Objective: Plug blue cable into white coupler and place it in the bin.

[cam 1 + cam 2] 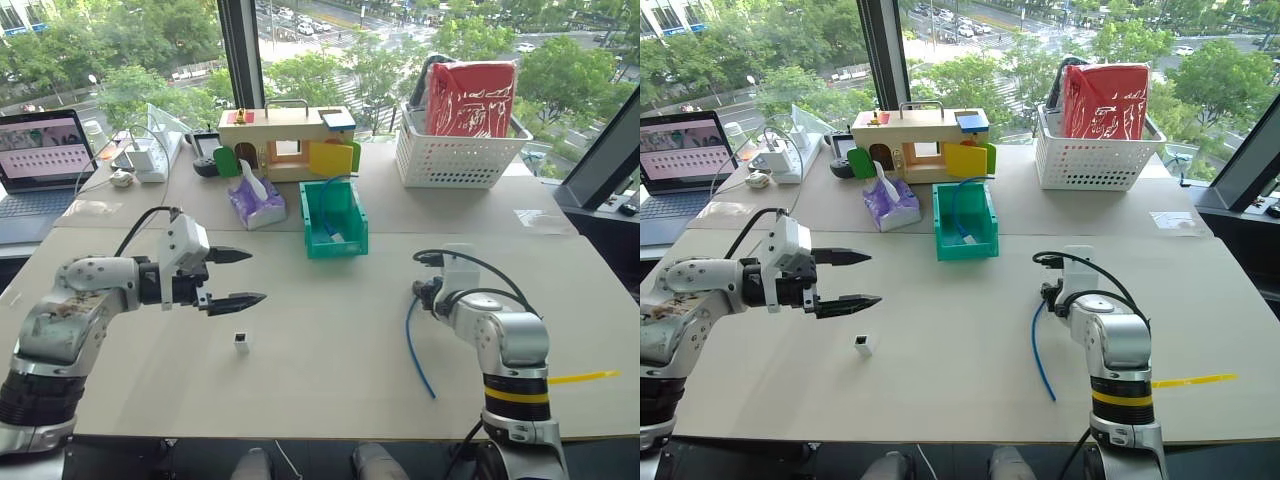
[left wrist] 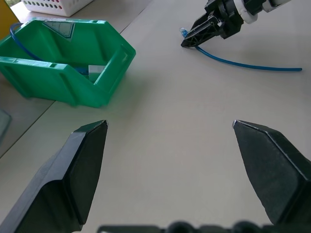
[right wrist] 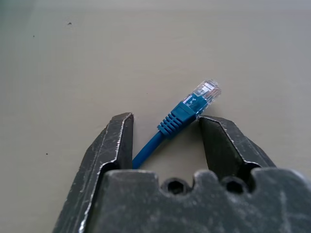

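The blue cable lies on the beige table at the right, its clear plug end pointing away from me. My right gripper sits low over that end, its jaws narrowed around the plug's boot with a gap still showing on one side. The tiny white coupler stands alone on the table at the left. Just above and behind it hovers my left gripper, wide open and holding nothing. The teal bin stands at the table's middle back, with a blue cable loop inside.
At the back right, a white lattice basket holds a red bag. A wooden toy house sits behind the bin, and a purple tissue pack sits to the left of the bin. A laptop is at the far left. A yellow strip lies near the right edge.
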Tool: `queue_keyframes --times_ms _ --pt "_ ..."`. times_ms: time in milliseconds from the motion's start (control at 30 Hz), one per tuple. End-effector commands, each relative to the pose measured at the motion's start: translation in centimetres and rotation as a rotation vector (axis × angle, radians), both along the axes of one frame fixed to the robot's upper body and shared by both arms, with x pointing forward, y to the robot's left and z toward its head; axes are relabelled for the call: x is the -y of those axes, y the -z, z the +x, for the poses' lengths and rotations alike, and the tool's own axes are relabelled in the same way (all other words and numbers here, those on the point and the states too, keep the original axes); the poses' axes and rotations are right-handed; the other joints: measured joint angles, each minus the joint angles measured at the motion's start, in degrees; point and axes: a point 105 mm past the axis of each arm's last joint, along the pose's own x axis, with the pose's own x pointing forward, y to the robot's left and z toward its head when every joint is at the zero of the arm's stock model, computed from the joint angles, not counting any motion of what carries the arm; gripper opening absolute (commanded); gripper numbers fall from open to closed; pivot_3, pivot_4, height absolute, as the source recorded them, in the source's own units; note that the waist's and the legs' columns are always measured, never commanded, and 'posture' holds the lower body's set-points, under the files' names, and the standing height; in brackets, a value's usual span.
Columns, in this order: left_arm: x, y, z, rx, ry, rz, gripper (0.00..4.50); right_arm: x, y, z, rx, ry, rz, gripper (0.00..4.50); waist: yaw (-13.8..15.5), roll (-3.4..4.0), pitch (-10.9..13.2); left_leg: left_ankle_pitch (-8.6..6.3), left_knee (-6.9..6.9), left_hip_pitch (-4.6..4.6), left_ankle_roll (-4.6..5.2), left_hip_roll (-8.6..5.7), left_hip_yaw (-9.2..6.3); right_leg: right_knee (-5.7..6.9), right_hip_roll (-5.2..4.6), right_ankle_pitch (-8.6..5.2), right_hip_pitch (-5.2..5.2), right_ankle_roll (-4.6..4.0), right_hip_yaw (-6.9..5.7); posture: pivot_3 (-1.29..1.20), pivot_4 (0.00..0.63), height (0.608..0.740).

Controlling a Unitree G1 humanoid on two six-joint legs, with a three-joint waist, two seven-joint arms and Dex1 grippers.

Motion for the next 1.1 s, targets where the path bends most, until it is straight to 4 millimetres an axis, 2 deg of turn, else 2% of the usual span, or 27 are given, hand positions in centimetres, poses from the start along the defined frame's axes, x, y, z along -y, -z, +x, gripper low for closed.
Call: queue_keyframes --times_ms 33,133,333,467,633,767,967,1100 --pt "0.2 -0.7 -0.3 0.020 0.001 -0.003 4.41 0.3 0.7 -0.3 -0.022 -0.028 0.013 0.98 0.04 0.00 0.00 0.00 0.00 0.00 0.00 0.00 0.00 0.00 0.00 0.00 0.00 0.00 0.00 0.00 0.150 0.724" --pt "0.3 -0.3 -0.3 0.014 -0.006 0.004 4.41 1.2 0.8 -0.6 -0.013 -0.085 -0.014 0.06 0.12 0.00 0.00 0.00 0.00 0.00 0.00 0.00 0.00 -0.01 0.00 0.00 0.00 0.01 0.00 0.00 0.150 0.724" --pt "0.4 0.0 -0.4 0.013 -0.007 0.013 4.41 -1.2 -0.2 -1.1 0.036 -0.413 -0.026 0.01 0.11 -0.02 0.01 0.00 -0.01 -0.02 0.00 0.00 0.00 -0.10 -0.01 -0.05 0.01 0.08 -0.02 0.00 0.150 0.724" --pt "0.4 0.0 -0.4 0.017 -0.008 0.011 4.41 -7.2 -2.1 -3.9 0.108 -0.927 -0.033 0.01 -0.43 -0.04 0.04 0.00 -0.02 0.00 0.00 0.04 -0.01 -0.07 0.04 -0.10 0.00 0.16 -0.02 0.00 0.150 0.724" --pt "0.3 0.3 -0.1 0.025 -0.015 0.021 4.41 -9.1 -1.4 -4.7 0.096 -1.286 -0.231 0.01 -0.70 -0.06 0.06 0.00 0.00 -0.02 0.00 0.03 -0.02 -0.09 0.02 -0.20 0.02 0.32 -0.04 0.00 0.150 0.724" --pt "0.2 0.4 -0.1 0.028 -0.018 0.024 4.41 -10.8 -1.7 -5.0 0.072 -1.469 -0.194 0.01 -0.88 -0.19 0.12 0.00 0.00 -0.02 0.00 0.04 -0.03 -0.11 0.03 -0.18 0.01 0.29 -0.06 0.00 0.150 0.724" --pt "0.2 0.4 -0.3 0.033 -0.025 0.024 4.41 -11.3 -0.7 -5.2 0.030 -1.639 -0.287 0.01 -0.84 -0.20 0.13 -0.01 -0.02 -0.06 0.01 0.03 -0.05 -0.14 0.02 -0.01 0.01 -0.03 -0.11 0.00 0.150 0.724" --pt "0.2 0.5 -0.4 0.033 -0.028 0.027 4.41 -10.6 0.0 -3.1 0.024 -1.624 -0.398 0.01 -1.02 -0.21 0.14 -0.01 -0.01 -0.04 0.00 0.04 -0.07 -0.10 0.02 -0.01 0.00 -0.02 -0.13 0.00 0.150 0.724"
